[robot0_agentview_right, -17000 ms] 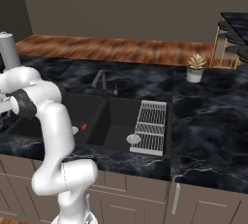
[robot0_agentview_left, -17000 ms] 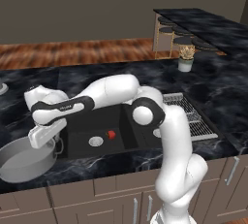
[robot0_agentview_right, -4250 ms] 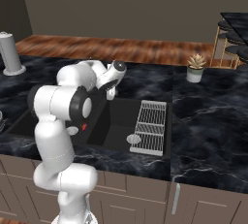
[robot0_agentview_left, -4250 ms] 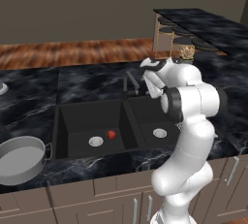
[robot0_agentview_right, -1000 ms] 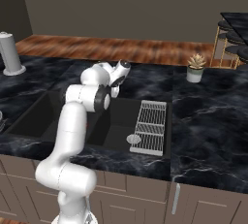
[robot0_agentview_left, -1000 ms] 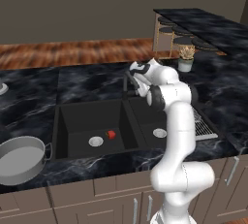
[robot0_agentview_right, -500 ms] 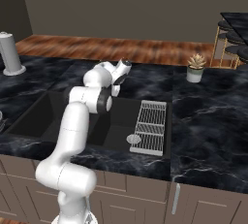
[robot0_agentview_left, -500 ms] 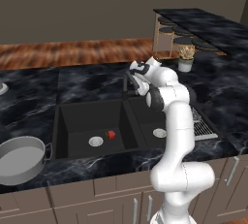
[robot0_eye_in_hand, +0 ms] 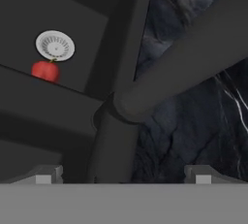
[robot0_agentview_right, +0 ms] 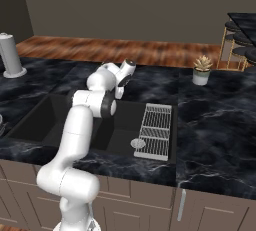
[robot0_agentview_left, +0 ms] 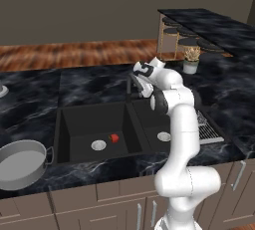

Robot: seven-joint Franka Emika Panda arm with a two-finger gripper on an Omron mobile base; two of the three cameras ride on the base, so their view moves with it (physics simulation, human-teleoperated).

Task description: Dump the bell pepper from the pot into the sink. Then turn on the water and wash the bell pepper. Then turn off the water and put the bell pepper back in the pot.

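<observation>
Water step: spread end effector [robot0_eye_in_hand: 123, 172] at frame centre brackets the faucet [robot0_eye_in_hand: 114, 136]; next, nudge its handle; bell pepper [robot0_agentview_left: 114, 138] waits lower left.

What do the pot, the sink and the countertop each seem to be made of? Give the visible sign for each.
The pot: probably brushed metal, going by its grey walls and soft sheen. The sink: matte black, perhaps composite or coated metal, since it shows no glare. The countertop: likely polished dark marble or stone, black with pale veins.
</observation>
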